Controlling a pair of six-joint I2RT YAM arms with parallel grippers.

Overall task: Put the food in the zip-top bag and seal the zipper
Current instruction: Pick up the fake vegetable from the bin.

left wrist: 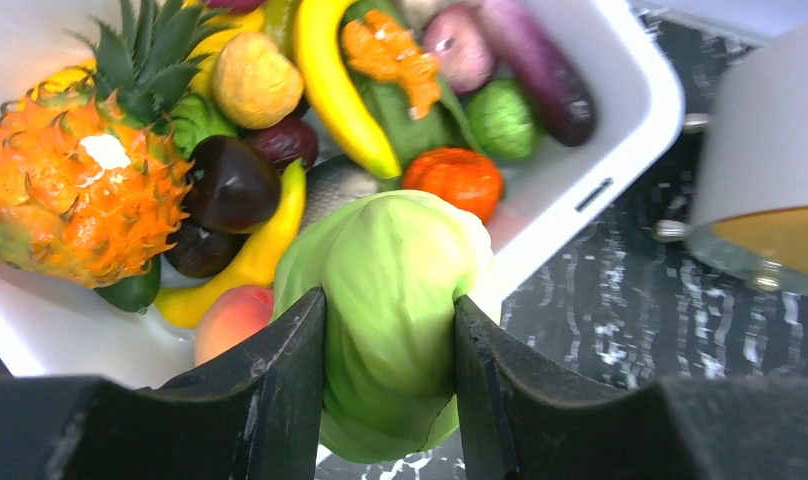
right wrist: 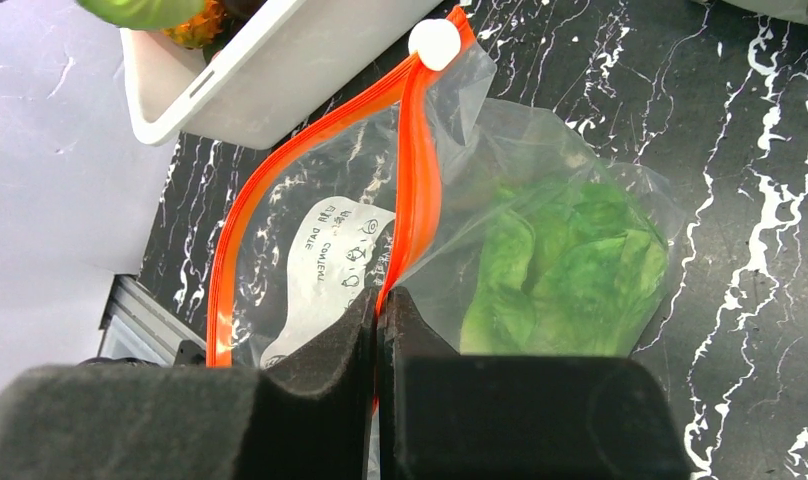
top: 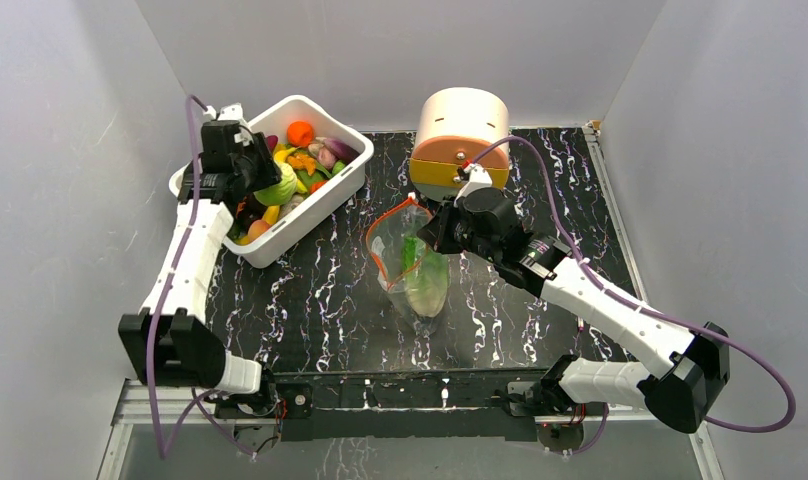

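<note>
White walls [top: 380, 50], seemingly marble-patterned black table [top: 310, 300]

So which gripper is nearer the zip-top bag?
Right. The right gripper pinches the zipper of the zip-top bag; the left gripper is at the white tub, holding the cabbage.

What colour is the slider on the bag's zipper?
The slider is white, on an orange-red zipper; clearest in the right wrist view.
</note>
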